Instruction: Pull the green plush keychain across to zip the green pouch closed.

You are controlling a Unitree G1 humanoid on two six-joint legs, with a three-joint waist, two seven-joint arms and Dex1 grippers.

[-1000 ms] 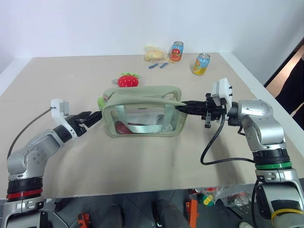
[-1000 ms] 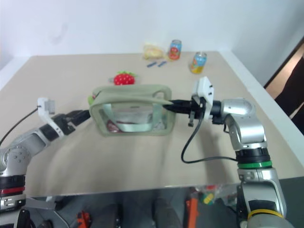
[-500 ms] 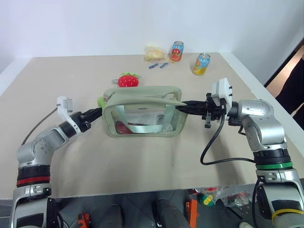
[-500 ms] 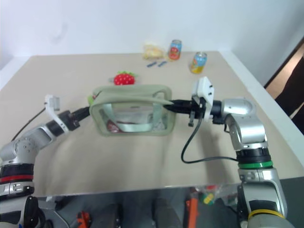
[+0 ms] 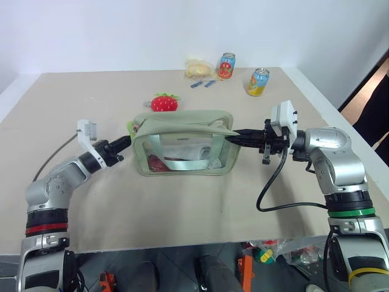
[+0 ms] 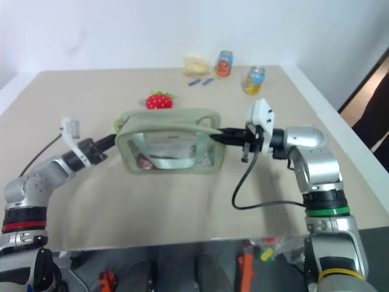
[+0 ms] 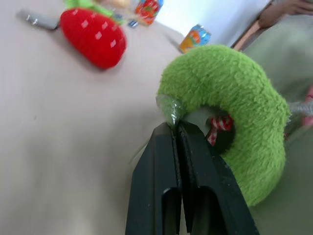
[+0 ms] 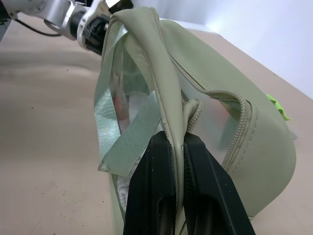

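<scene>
At the centre of a tan table (image 5: 182,207), the green pouch (image 5: 184,143) stands upright with its long axis running left to right and its clear plastic window facing the near edge. At the pouch's left end, the left gripper (image 7: 177,134) has its black fingers pressed together on a small tab at the edge of the green plush keychain (image 7: 230,105), a curled lime-green charm. At the right end, the right gripper (image 8: 177,142) is clamped tight on a fold of the pouch's fabric beside the zipper. Just beyond the pouch lies a red strawberry plush (image 5: 164,102). Two printed drink cans (image 5: 226,66) stand toward the far edge, their labels apparently colourful but too small to read.
</scene>
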